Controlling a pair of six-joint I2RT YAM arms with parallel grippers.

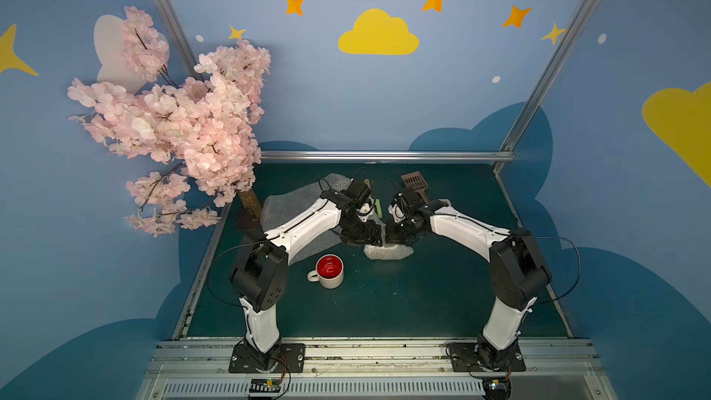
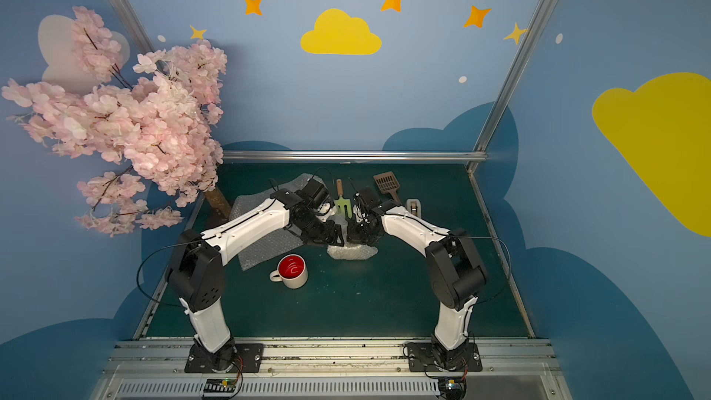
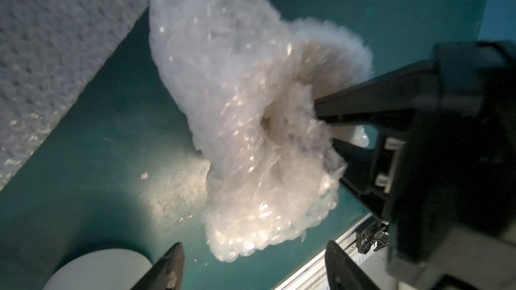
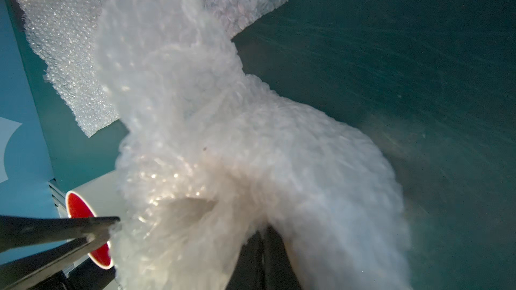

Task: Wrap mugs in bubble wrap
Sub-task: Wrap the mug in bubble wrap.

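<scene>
Bubble wrap [image 4: 251, 149] in closed right gripper [image 4: 264, 249]

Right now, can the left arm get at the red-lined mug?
Probably yes: the left gripper is open, and the mug stands uncovered on the mat close beside that arm, with nothing between them.
</scene>
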